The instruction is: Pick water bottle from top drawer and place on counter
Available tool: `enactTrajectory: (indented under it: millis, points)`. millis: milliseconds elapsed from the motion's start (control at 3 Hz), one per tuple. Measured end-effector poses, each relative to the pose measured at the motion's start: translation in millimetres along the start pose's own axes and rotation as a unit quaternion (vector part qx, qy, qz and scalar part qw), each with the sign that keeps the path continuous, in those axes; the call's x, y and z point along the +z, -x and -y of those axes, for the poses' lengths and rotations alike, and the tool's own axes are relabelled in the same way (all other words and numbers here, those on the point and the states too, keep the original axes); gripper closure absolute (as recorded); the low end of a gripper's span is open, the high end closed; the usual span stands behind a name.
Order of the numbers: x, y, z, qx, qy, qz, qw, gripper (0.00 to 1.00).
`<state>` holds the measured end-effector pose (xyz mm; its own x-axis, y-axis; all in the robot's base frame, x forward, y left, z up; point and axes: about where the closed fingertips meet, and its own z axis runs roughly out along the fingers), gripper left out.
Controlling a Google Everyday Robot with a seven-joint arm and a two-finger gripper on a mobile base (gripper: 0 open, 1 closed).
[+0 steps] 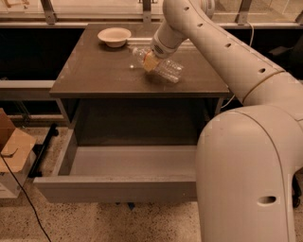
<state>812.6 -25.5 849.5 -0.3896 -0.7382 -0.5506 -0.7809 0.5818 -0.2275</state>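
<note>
The clear ribbed water bottle [169, 70] lies tilted at the counter [94, 71] surface, cap end pointing to the back left; whether it rests on the top I cannot tell. My gripper [150, 60] reaches in from the upper right and is opening around the bottle's middle, with a tan finger [149, 62] showing against it. The top drawer [118, 189] is pulled fully open below the counter, and nothing lies on its pale grey floor [132, 160]. My arm's large white body covers the drawer's right end.
A small cream bowl [114, 36] sits at the counter's back left, a hand's width from the bottle. A cardboard box [12, 151] and a black cable [23, 198] are on the floor at the left. A metal railing [47, 9] runs behind the counter.
</note>
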Motion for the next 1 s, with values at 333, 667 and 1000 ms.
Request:
enactTrajectory:
  millis: [333, 667, 1000]
  points:
    - [3.2, -0.5, -1.6, 0.000, 0.002, -0.001, 1.0000, 0.30]
    - [8.2, -1.3, -4.0, -0.001, 0.005, -0.004, 1.0000, 0.01]
    - [8.9, -1.4, -4.3, -0.001, 0.006, -0.004, 1.0000, 0.00]
